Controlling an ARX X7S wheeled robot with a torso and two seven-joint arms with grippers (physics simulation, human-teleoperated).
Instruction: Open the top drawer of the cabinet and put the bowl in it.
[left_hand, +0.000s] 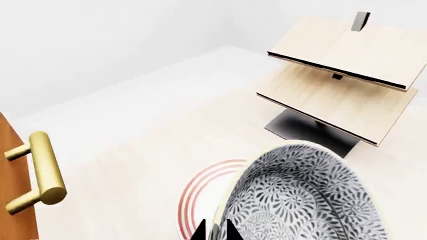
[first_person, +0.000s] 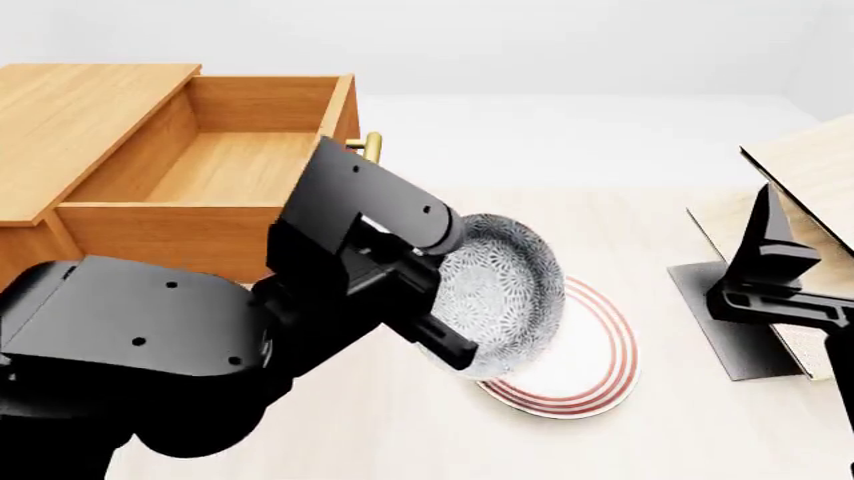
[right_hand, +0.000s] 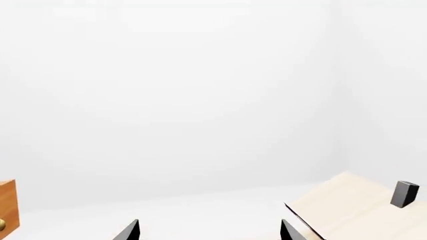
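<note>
The top drawer (first_person: 227, 165) of the orange-brown cabinet (first_person: 80, 120) stands pulled out, its shallow wooden box bare inside. My left gripper (left_hand: 215, 231) is shut on the rim of the speckled bowl (left_hand: 307, 200), which hangs tilted on its side just above the red-ringed plate (left_hand: 203, 187). In the head view the bowl (first_person: 505, 285) is right of the drawer's front and lower than it. The brass handle (left_hand: 43, 170) shows at the edge of the left wrist view. My right gripper (right_hand: 209, 232) is open with nothing between its fingers, and points away toward the white wall.
The red-ringed plate (first_person: 587, 370) lies flat on the pale tabletop under the bowl. A pale tilted-shelf rack (first_person: 801, 170) on a dark base stands at the right, close beside my right arm (first_person: 767, 270). The rack (left_hand: 340, 75) also stands beyond the bowl.
</note>
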